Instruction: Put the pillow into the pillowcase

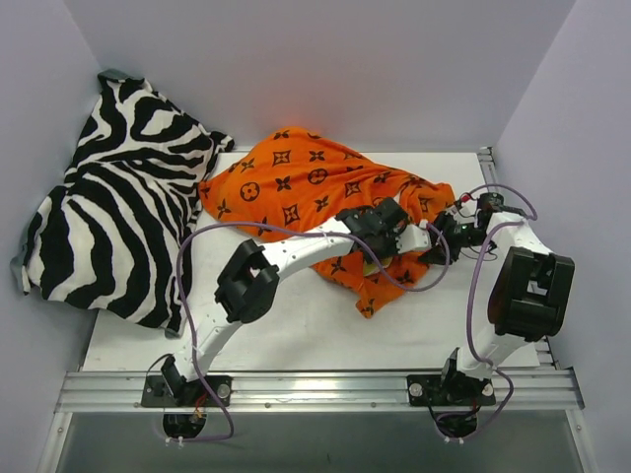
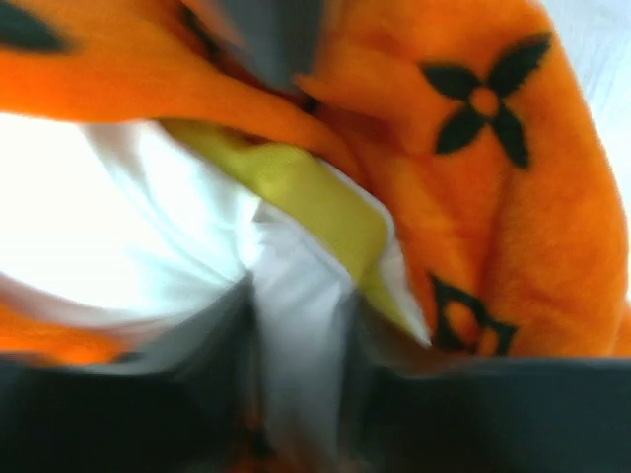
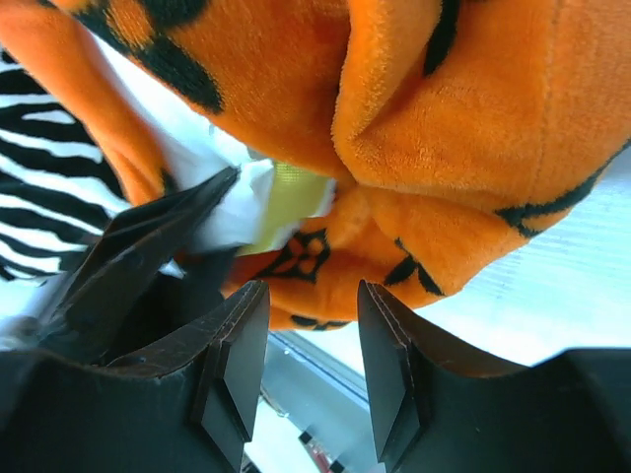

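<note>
On the table (image 1: 296, 335), beside a zebra cloth (image 1: 118, 207), the pillowcase (image 1: 296, 182) lies bunched with the pillow (image 2: 148, 236) inside, its white corner and yellow edge showing at the mouth. The right gripper (image 3: 314, 296) has nothing between its parted fingers. A white fold sits between the left gripper's (image 2: 296, 340) fingers; blur hides whether they clamp it.

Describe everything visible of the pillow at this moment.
The pillow is soft white cloth with yellow piping along one edge. Only a creased part shows, wrapped by the orange pillowcase lying against it. A white fold runs down between the blurred dark fingers of the left gripper. The rest is hidden inside.
</note>
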### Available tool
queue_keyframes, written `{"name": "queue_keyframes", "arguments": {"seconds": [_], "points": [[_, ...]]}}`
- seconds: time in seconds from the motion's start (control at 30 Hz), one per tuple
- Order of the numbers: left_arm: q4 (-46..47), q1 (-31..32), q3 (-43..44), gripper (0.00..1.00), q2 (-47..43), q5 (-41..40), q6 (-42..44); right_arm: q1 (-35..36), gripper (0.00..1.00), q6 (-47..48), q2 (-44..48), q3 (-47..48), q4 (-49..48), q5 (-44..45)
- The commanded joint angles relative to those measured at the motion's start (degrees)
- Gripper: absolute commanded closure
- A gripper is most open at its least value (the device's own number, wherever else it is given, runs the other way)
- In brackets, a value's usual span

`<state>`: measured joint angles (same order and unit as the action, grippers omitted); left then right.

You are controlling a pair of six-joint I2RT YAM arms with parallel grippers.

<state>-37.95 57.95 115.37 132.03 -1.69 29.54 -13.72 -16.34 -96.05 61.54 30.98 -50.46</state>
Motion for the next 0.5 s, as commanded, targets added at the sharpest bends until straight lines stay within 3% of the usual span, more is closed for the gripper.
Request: {"name": "queue_keyframes", "arguments": {"seconds": [0.0,0.03,0.07,0.17,0.27,0.3,0.33,0.4,0.47], "points": [[-8.85,-6.18,9.76,0.74,3.84,10.53,-7.29,1.49,0.59,-0.28,2.01,-0.46,-0.04,2.99],[-10.02,-7.75,11.96,0.85,4.37,15.36,-12.09,1.67,0.59,-0.27,1.49,-0.19,-0.04,3.60],[-10.47,-8.64,14.94,1.00,4.55,25.76,-14.83,1.67,0.59,-0.27,1.39,0.07,0.04,4.13],[-8.81,-10.75,17.25,1.00,4.99,37.68,-26.44,1.68,0.59,0.08,1.65,1.13,0.22,5.54],[2.40,-12.42,12.53,1.00,2.72,49.30,-40.49,2.29,0.58,-0.62,3.06,1.30,-0.65,7.30],[13.93,-12.95,5.55,1.00,-0.07,51.07,-44.53,2.64,0.58,-1.15,3.41,1.13,-1.27,7.65],[20.31,-13.48,2.09,1.00,-1.49,51.61,-53.10,3.60,0.58,-2.37,3.94,0.78,-2.06,7.74],[32.27,-14.80,-3.47,1.00,-3.78,51.79,-58.35,5.18,0.57,-3.26,4.29,0.08,-4.08,10.63],[31.29,-14.98,-1.56,1.00,-3.10,52.23,-58.63,7.29,0.52,-6.15,3.94,-0.63,-8.37,11.08]]}}
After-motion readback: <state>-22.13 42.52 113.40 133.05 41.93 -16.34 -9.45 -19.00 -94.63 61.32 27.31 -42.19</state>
